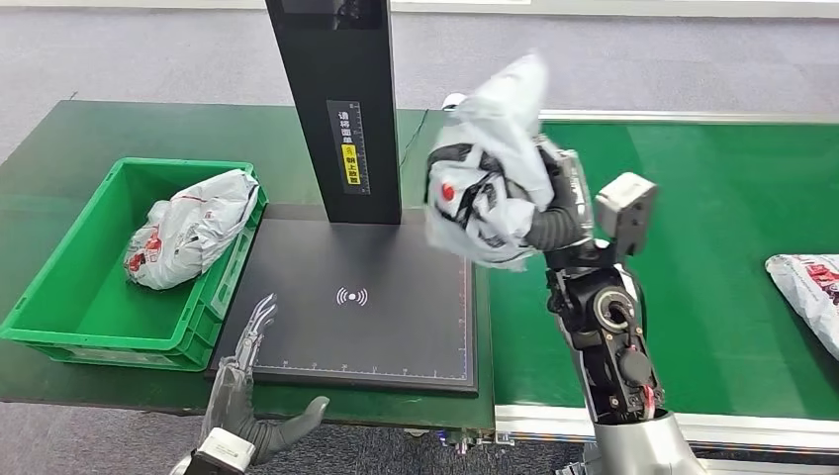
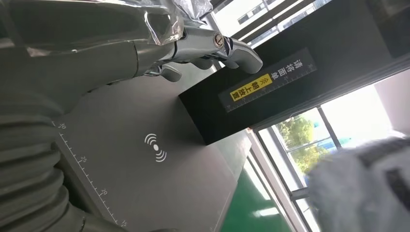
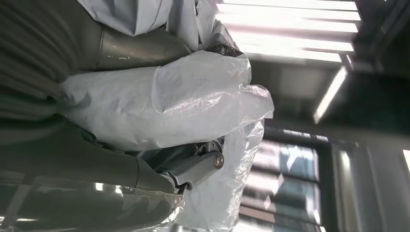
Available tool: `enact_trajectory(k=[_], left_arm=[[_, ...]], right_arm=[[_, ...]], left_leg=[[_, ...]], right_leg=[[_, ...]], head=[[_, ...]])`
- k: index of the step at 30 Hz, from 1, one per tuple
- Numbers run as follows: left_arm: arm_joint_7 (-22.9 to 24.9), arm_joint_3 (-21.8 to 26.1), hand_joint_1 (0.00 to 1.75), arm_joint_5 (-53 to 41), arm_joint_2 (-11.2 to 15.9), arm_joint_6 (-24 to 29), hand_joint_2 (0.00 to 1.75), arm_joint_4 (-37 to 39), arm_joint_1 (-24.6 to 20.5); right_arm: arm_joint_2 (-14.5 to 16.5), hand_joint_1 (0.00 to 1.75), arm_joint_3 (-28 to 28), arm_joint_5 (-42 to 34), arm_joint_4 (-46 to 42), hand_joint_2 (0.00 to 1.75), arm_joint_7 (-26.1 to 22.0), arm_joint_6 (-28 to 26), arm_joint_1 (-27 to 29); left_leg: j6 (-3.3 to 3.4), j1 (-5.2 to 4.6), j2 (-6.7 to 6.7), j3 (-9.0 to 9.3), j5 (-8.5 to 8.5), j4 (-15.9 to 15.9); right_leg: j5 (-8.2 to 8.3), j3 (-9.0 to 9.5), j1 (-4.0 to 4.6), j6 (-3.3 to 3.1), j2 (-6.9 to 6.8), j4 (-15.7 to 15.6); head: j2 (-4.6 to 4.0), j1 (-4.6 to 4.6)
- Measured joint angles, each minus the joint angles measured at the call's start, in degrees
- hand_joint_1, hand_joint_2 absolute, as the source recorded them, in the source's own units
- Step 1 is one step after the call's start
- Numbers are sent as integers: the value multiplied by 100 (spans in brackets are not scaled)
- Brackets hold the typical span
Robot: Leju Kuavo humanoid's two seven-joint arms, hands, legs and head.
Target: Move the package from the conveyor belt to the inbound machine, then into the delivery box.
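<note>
1. Your right hand (image 1: 542, 203) has its fingers wrapped around the white poly-bag package (image 1: 490, 173) — held in the air over the scanner plate's (image 1: 396, 336) right edge, likely lifted to clear that edge.
2. Left hand (image 1: 247, 391) holds nothing; fingers spread, at the plate's front-left corner, probably kept out of the way.
3. Green delivery box (image 1: 59, 307), left of the plate, already holds one bag (image 1: 188, 237).
4. Another bag (image 1: 806, 292) waits on the conveyor belt (image 1: 722, 247).
</note>
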Motion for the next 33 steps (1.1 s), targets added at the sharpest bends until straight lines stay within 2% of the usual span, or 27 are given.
enact_trajectory(k=[3,6,17,22,23,26,27,33], left_arm=[[-4,13,0,8,1,-4,175,36,6],[-11,17,0,8,3,-1,175,65,16],[-13,22,0,7,9,1,175,117,31],[-7,27,0,8,14,50,175,147,57],[6,31,0,9,16,67,175,145,74],[74,50,0,7,16,101,175,112,145],[97,55,0,2,15,113,175,93,171],[172,66,0,-17,16,189,175,43,266]], right_arm=[[-4,175,390,-49,621,175,147,616,-250],[-6,175,726,-73,1171,175,183,921,-438],[-13,175,1092,-103,1913,175,192,978,-692],[-50,175,1297,97,2142,175,450,1054,-857],[-57,152,1378,189,2218,175,541,1025,-896],[-60,21,1606,487,2472,175,808,775,-1012],[-58,0,1674,591,2560,175,884,640,-1060],[-92,0,1847,685,2883,175,934,56,-1209]], left_leg=[[0,0,-1,-3,0,0],[0,0,-4,-4,0,0],[0,-1,-5,-4,0,1],[0,0,-4,-4,0,1],[0,0,-4,-4,0,1],[0,0,-4,-5,0,1],[0,-1,-4,-5,0,1],[0,-1,-4,-3,0,2]], right_leg=[[0,-2,0,0,0,0],[0,-3,-1,0,-3,0],[0,-6,0,0,-3,0],[0,-6,0,0,-2,0],[0,-6,0,0,-2,0],[0,-6,0,0,-3,0],[0,-6,-1,0,-3,0],[0,-6,-1,0,-3,-1]], head=[[0,0],[0,1],[0,-1],[0,0],[0,0],[0,0],[0,0],[0,0]])
